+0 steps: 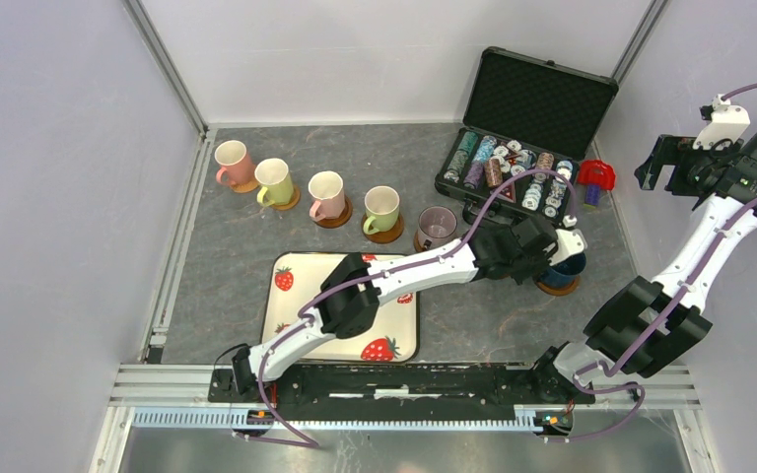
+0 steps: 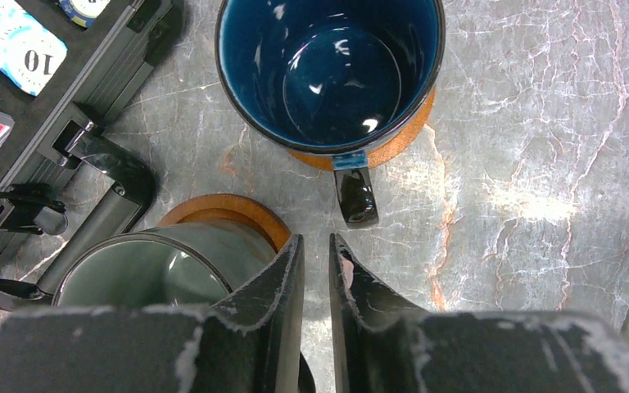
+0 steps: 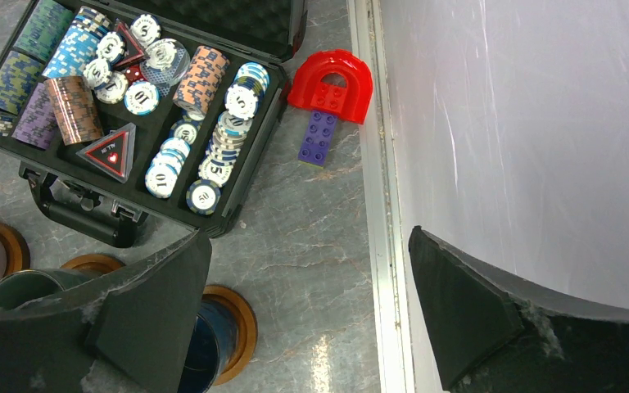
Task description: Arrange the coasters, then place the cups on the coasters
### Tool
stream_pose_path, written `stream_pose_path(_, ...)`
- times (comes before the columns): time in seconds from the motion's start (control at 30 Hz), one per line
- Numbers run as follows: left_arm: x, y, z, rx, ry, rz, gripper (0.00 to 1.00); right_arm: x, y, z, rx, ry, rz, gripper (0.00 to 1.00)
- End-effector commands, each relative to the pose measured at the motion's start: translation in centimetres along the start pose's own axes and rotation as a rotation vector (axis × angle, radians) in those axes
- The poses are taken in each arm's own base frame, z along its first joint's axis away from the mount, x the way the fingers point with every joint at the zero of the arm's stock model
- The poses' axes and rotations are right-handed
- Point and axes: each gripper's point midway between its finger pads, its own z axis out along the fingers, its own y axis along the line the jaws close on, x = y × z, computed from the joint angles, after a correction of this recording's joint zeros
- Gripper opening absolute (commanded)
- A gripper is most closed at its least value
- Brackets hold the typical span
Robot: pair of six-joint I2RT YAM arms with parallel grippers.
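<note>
Seven cups stand in a line on the brown coasters. From the left: a pink cup point(image 1: 234, 163), a light green cup point(image 1: 274, 181), a second pink cup point(image 1: 326, 195), another light green cup point(image 1: 382, 208) and a mauve cup point(image 1: 438, 226). The grey-green cup point(image 2: 156, 274) sits on a coaster point(image 2: 233, 209). My left gripper point(image 2: 317, 246) is shut over its handle side, where a dark curved piece shows low between the fingers. The dark blue cup point(image 2: 330, 74) rests on an orange-brown coaster point(image 2: 397, 146) just beyond. My right gripper point(image 3: 309, 237) hangs open and empty by the right wall.
An open black case of poker chips point(image 1: 513, 172) lies behind the last cups, its carry handle point(image 2: 106, 160) close to the grey-green cup. A red and purple toy point(image 3: 328, 90) is by the right rail. The strawberry-print tray point(image 1: 296, 271) sits under my left arm.
</note>
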Motion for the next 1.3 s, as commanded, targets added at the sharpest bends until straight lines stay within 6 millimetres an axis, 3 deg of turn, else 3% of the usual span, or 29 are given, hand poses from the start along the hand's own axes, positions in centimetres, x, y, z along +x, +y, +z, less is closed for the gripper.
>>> stream_pose_path(0.0,-0.6,-0.4,0.5,-0.014,-0.023,0.06,0.25,-2.2,0.1,-1.3,0.018,-0.061,-0.044,0.98)
stream_pose_path(0.27,-0.1,-0.6,1.1,-0.014,-0.016,0.061,0.27,-2.2,-0.1,-1.3,0.021,-0.057,-0.05,0.98)
stream_pose_path(0.53,-0.9,-1.3,0.8,0.016,-0.04,0.058,0.3,-2.3,-0.1,-1.3,0.02,-0.059,-0.052,0.98)
stream_pose_path(1.07,-2.2,-3.2,0.4,0.106,-0.083,0.068,0.19,-2.1,-0.1,-1.3,0.02,-0.055,-0.053,0.98)
stream_pose_path(1.27,-1.8,-1.0,-0.3,0.023,-0.05,0.1,0.11,-2.0,-0.2,-1.2,0.021,-0.053,-0.052,0.98)
